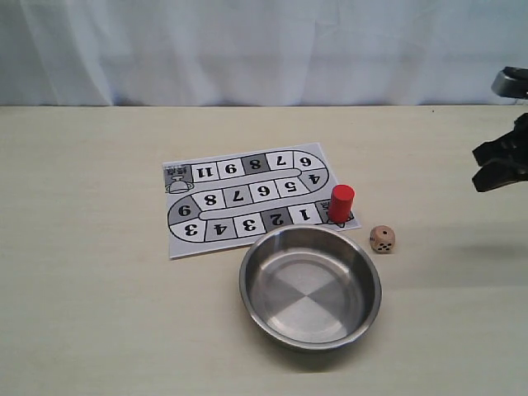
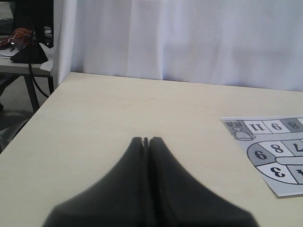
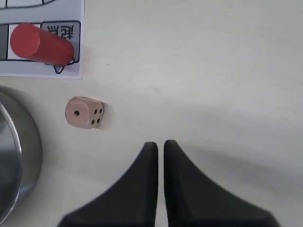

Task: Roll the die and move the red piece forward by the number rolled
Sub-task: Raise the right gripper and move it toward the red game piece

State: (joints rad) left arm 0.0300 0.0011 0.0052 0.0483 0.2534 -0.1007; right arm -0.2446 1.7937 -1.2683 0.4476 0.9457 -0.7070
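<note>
Left hand [image 2: 146, 140] only shows in its own wrist view: fingers pressed together, nothing in them, over bare table [image 1: 82, 289]. There's another desk [image 2: 21, 66] off past the table's edge with cables and something reddish, too blurry to call. The table is pale wood-look, with a white curtain [image 1: 247, 49] behind.

The paper board [image 1: 178, 246] has upside-down numbers, with 1, 2, 3, 4 along the near row. The start square's print is unreadable. A steel bowl [image 1: 266, 289] sits at its near edge.

The red piece [image 1: 341, 203] stands upright on that start square, beside the 1. The die [image 1: 382, 238] lies on the table just off that corner, near the bowl but apart.

Right hand [image 3: 161, 145] is cut off in the exterior view. There's only a thin slit between its fingers and it's holding nothing.
</note>
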